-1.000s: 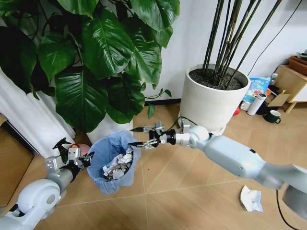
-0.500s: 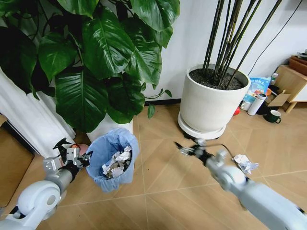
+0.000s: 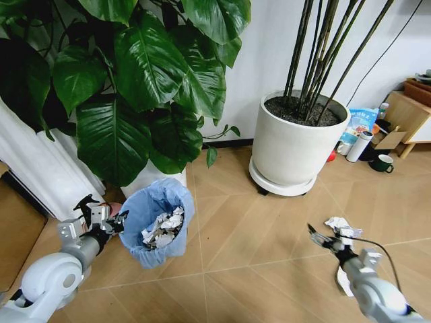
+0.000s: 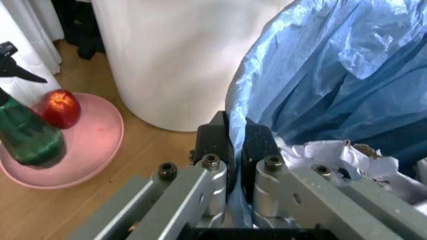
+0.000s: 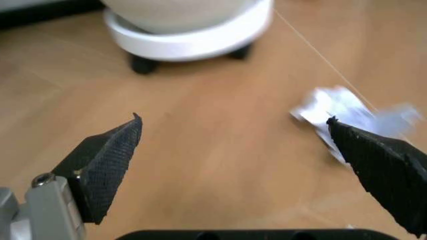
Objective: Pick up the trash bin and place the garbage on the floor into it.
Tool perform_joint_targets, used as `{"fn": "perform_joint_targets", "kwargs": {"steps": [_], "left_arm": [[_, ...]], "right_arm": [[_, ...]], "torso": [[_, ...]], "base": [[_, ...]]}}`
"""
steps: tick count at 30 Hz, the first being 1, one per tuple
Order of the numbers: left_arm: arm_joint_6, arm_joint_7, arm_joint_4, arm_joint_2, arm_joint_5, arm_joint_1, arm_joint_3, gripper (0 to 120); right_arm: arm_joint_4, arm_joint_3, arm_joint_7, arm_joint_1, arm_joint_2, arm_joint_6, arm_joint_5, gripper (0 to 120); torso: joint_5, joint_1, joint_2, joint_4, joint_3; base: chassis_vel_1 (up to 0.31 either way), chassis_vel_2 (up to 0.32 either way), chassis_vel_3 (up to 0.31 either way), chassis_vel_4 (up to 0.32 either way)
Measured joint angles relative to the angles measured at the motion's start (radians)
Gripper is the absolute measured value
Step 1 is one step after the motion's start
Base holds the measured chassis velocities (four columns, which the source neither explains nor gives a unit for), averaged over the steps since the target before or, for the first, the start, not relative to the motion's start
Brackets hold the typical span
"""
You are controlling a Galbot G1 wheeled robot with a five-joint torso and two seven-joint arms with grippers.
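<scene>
left tool (image 4: 235,145) pinching trash bin (image 4: 320,95) rim

We list: bin (image 3: 159,229), small, round, blue-bag lined, upright, holding crumpled paper, beside the leafy plant's pot. Garbage (image 3: 341,227): two crumpled white wads on the herringbone floor (image 3: 249,269), well apart from the bin.

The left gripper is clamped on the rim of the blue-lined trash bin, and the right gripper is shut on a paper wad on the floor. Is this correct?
Not entirely. The right gripper is open, empty, above the floor near the paper wad, as the right wrist view shows. The left gripper is clamped on the trash bin rim.
</scene>
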Motion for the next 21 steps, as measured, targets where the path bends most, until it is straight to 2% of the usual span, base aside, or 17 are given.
{"fn": "perform_joint_targets", "kwargs": {"steps": [6,11,21], "left_arm": [[0.0,-0.003,-0.004,-0.004,0.002,0.003,-0.005,0],[0.0,-0.003,-0.007,-0.012,0.006,0.005,-0.005,0],[0.0,-0.003,-0.011,-0.01,0.008,0.01,-0.007,0]], "right_arm": [[-0.01,0.085,0.071,-0.074,0.023,-0.089,0.059,100],[-0.064,0.103,0.133,-0.092,0.044,-0.149,0.094,100],[-0.179,0.111,0.194,-0.084,0.072,-0.186,0.132,100]], "torso": [[0.0001,0.0,0.0,0.0002,0.0],[0.0002,0.0,0.0,0.0001,0.0],[0.0002,0.0,0.0,0.0,0.0]], "base": [[0.0,0.0,0.0,0.0],[0.0,0.0,0.0,0.0],[0.0,0.0,0.0,0.0]]}}
